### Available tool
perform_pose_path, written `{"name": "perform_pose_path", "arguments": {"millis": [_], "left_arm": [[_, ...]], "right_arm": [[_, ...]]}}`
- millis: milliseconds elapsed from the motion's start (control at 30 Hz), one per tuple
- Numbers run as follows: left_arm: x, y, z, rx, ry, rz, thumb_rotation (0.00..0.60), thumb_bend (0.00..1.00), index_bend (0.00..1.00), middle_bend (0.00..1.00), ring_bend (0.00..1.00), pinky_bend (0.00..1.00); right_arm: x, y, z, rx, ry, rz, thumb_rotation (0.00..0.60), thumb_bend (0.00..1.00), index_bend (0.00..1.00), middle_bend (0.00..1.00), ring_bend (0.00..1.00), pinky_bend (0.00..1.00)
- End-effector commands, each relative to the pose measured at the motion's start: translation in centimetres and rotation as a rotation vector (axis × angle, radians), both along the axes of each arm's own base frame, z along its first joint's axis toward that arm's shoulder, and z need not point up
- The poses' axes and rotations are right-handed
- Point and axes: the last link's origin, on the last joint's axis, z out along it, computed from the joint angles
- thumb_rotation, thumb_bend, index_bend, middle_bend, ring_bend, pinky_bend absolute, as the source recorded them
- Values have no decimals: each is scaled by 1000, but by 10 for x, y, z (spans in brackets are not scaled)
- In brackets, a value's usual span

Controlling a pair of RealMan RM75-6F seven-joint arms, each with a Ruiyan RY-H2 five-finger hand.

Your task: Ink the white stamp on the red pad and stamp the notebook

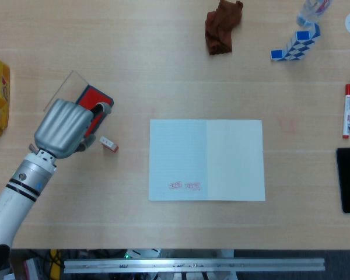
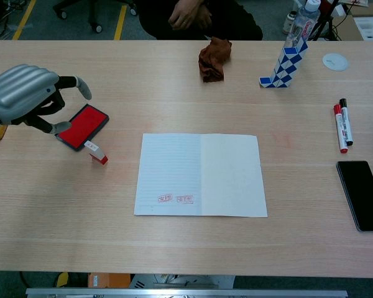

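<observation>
Here the white stamp (image 1: 108, 144) is found lying just right of the empty, spread left hand (image 1: 67, 127), its long axis slanted toward the notebook (image 1: 206, 159).

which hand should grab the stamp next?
Left. The left hand hovers open above the red pad, and the stamp lies on the table just beside that pad, left of the notebook. The right hand is not in either view.
</observation>
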Motion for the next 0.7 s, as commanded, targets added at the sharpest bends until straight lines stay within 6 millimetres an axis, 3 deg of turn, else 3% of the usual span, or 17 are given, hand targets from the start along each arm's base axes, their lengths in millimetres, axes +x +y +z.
{"name": "perform_pose_path", "arguments": {"millis": [33,700], "left_arm": [[-1,0,-7,-29,26,3,600,229,346,995,1000,1000],[-8,0,-48,-100,155,23,600,229,383,1000,1000,1000]], "right_arm": [[-1,0,-1,2,0,-3,600,119,466,490,408,573],[-7,2,-4,20,1,-23,600,119,463,490,408,573]]}}
